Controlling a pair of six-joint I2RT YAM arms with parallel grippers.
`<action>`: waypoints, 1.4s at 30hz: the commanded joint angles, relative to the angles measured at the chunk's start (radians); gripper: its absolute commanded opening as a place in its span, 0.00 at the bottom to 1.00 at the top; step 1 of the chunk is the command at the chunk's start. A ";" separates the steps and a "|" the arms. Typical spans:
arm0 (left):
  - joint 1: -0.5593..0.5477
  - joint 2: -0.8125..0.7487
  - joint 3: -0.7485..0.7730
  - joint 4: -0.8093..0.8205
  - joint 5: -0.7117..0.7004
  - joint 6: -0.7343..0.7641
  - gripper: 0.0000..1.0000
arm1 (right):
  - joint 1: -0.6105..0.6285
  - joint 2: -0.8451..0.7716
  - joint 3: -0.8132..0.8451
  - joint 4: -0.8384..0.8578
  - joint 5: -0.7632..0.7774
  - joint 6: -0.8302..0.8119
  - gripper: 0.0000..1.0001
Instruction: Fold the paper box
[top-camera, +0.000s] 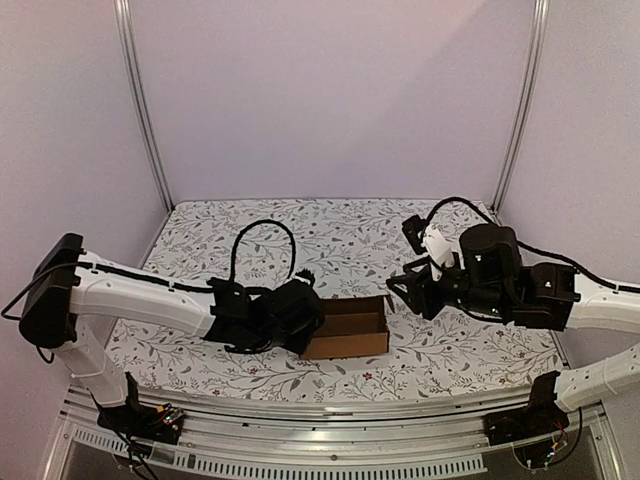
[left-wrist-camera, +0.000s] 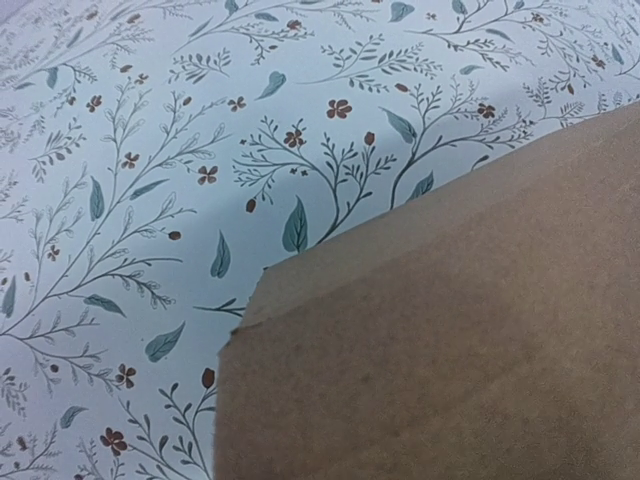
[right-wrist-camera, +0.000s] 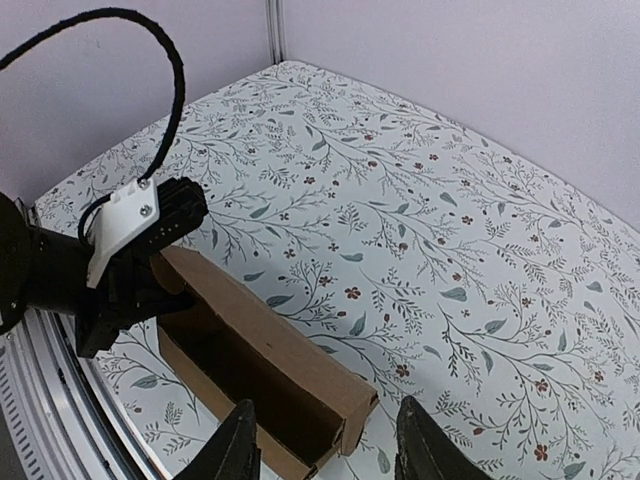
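The paper box (top-camera: 345, 328) lies open-topped at lower centre of the floral worktop (top-camera: 300, 225). The left claw (top-camera: 300, 312), shut tight at its left end, seems to steady it. The right claw (right-wrist-camera: 325, 405) hovers half-spread by the right end, empty.

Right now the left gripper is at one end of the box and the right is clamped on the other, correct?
No. The right gripper is open near the paper box, not clamped, per the right wrist view; the left gripper part is right.

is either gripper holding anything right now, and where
The left gripper looks shut on the paper box at its left end; right gripper open, holding nothing.
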 joint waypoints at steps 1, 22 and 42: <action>-0.031 0.033 0.005 -0.055 -0.023 -0.024 0.00 | 0.007 0.069 0.119 -0.066 0.023 -0.057 0.44; -0.134 0.106 -0.006 -0.026 -0.170 -0.148 0.00 | -0.010 0.516 0.291 -0.007 -0.002 0.039 0.10; -0.224 0.030 -0.040 -0.049 -0.166 -0.234 0.50 | -0.010 0.602 0.221 0.097 -0.008 0.116 0.00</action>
